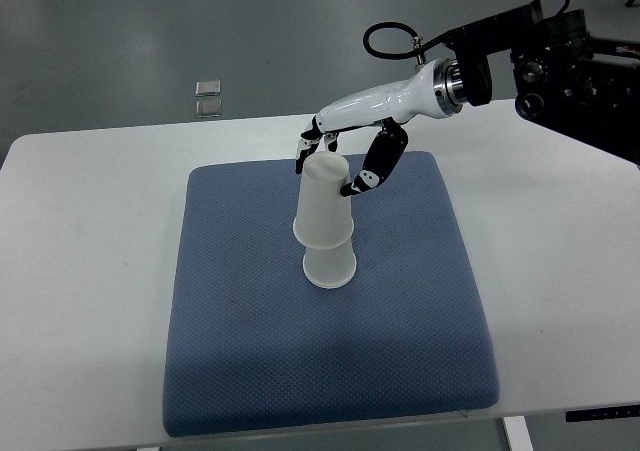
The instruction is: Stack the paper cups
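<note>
- The right hand (335, 156) is reaching in from the far right, its white palm tilting down toward the left and its dark fingers (377, 166) curling around the upper cup.
- It is grasping the upper paper cup (324, 201) near its closed top: the thumb is pressing the cup's right side while the other fingertips are showing just behind its far left edge.
- The upper paper cup is sitting upside down, leaning slightly, and covering the top part of the lower paper cup (330, 265).
- The lower paper cup is also standing upside down, its wide rim resting on the blue mat (240, 341) near the mat's middle.
- The blue mat is lying on the white worktop (80, 271), covering most of its centre.
- Two small clear squares (208, 97) are lying on the grey floor beyond the worktop's far edge, one just beyond the other.
</note>
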